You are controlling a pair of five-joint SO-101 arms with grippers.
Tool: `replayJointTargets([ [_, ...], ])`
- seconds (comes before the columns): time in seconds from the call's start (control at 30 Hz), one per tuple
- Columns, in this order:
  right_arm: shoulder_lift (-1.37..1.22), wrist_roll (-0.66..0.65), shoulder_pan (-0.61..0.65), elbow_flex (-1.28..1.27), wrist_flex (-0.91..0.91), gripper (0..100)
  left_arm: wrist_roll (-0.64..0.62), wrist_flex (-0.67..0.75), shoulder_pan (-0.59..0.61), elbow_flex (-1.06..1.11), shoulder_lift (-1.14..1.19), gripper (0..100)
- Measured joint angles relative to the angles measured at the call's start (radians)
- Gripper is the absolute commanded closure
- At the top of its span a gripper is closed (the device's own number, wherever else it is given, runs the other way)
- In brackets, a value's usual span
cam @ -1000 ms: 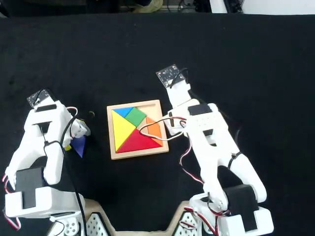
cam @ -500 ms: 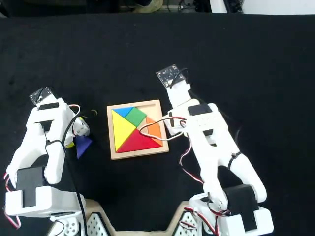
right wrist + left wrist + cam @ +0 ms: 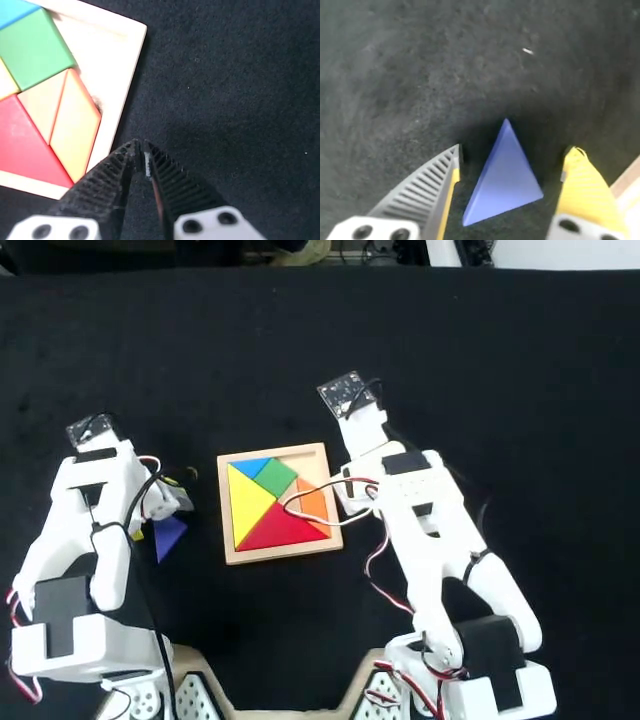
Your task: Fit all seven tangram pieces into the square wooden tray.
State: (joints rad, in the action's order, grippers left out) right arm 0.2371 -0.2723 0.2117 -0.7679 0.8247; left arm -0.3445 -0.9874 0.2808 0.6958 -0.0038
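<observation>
left wrist view: left pincer (image 3: 515, 149) spread around blue triangle (image 3: 505, 180); right pincer (image 3: 141, 146) closed beside tray (image 3: 107, 75).

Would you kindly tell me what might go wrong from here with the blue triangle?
The left end effector straddles the blue triangle without touching; closing on its slanted edges may squirt it out. The right arm's cable loops over the tray, so it might snag a delivery there.

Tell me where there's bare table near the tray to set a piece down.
Free: the table beyond the far rim of the wooden tray, and the strip at its near rim between the arm bases. Crowded: left of the tray, where the left gripper straddles the blue triangle; right of it, the right gripper hangs close.
</observation>
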Motion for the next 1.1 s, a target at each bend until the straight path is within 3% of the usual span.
replayJointTargets([
  [0.33,0.0,0.0,0.0,0.0,0.0,98.8,0.19,-0.035,-0.069,0.0,-0.06,67],
  [0.6,0.0,0.0,0.0,0.0,0.0,98.8,0.221,-0.035,-0.075,0.012,-0.028,74],
  [1.1,0.0,0.0,0.0,0.0,0.0,98.8,0.284,-0.08,-0.077,-0.097,0.106,74],
])
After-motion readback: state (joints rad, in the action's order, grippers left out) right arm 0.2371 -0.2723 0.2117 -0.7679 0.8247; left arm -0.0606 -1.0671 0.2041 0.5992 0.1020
